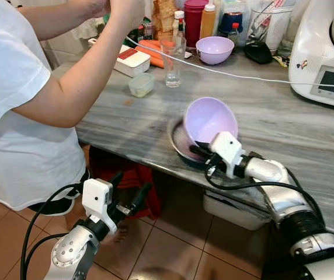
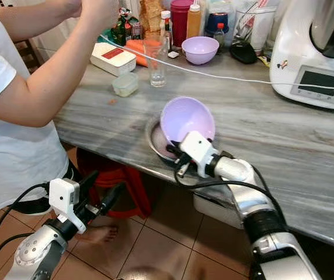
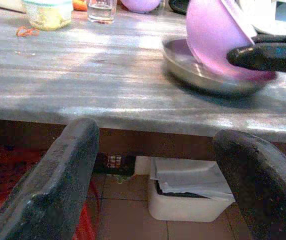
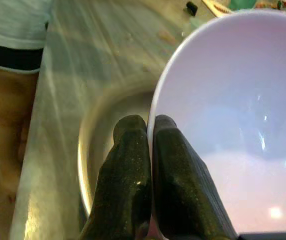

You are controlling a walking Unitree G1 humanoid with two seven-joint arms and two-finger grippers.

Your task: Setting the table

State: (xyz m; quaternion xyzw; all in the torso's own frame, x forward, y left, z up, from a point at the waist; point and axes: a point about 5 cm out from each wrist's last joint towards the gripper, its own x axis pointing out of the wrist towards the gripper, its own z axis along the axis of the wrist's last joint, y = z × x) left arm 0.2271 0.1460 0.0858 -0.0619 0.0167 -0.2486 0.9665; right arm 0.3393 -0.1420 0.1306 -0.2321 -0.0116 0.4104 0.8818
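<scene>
A lilac bowl (image 1: 209,119) stands tilted on its edge in a round metal plate (image 1: 176,143) near the front edge of the grey marble counter (image 1: 289,137). My right gripper (image 1: 197,150) is shut on the bowl's near rim, one finger inside and one outside, as the right wrist view shows at the fingers (image 4: 133,175) and the bowl (image 4: 233,130). My left gripper (image 1: 129,189) hangs open in front of the counter edge, over the tiled floor. A second lilac bowl (image 1: 214,49) sits at the back of the counter.
A person in a white shirt (image 1: 15,116) stands at the left, arm (image 1: 91,76) raised over the counter. A glass (image 1: 171,64), a small lidded container (image 1: 141,84), a white cable (image 1: 237,74), bottles and a white kitchen machine (image 1: 324,52) stand on the counter. A white bin (image 1: 231,210) sits underneath.
</scene>
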